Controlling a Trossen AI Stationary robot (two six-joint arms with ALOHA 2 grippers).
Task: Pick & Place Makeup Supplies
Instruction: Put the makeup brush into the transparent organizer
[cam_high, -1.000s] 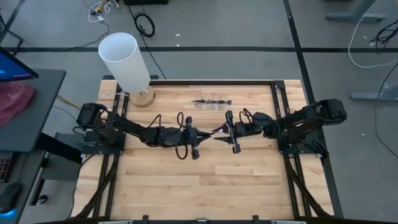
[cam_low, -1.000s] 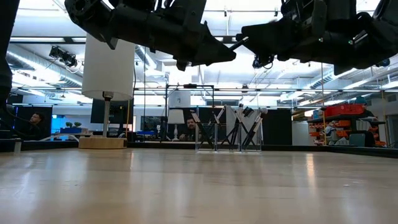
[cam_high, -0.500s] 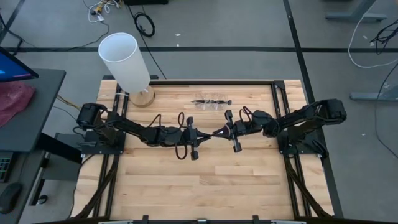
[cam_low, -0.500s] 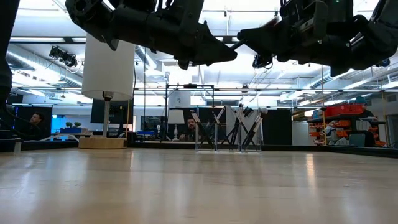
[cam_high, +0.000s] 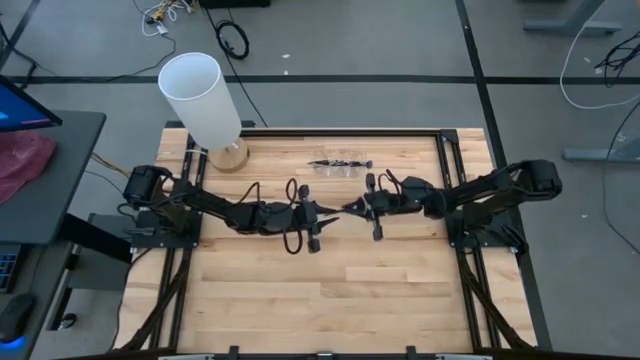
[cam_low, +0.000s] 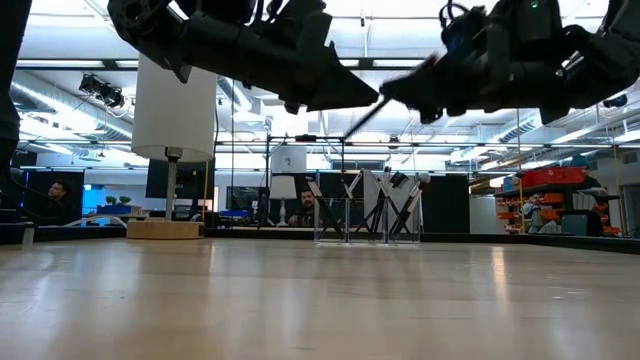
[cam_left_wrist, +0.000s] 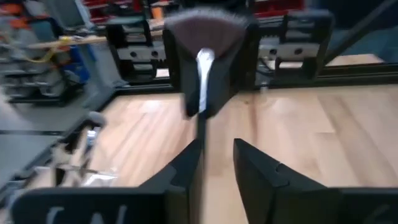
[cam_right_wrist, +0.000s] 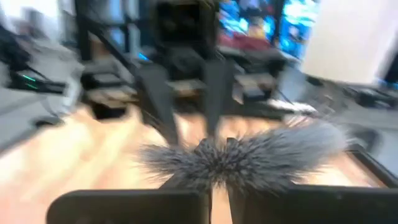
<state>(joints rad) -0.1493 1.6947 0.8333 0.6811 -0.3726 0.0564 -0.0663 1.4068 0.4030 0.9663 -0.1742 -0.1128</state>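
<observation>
Above the pale wooden tabletop (cam_high: 330, 280), the right gripper (cam_high: 352, 207) clamps a slim dark-handled fan brush (cam_left_wrist: 202, 37); the left gripper (cam_high: 327, 217), fingers parted, should release fully before withdrawing.

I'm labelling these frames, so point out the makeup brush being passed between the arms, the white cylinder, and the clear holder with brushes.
makeup brush (cam_left_wrist: 200, 68), left wrist view, silvery ferrule.
white cylinder (cam_high: 200, 98), high view, side wall.
clear holder (cam_low: 366, 215), low view, front wall.

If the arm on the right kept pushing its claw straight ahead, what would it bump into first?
Probably the left gripper. The right gripper, shut on a makeup brush, points straight at it above mid-table, tips nearly meeting. How level they sit is hard to judge.
</observation>
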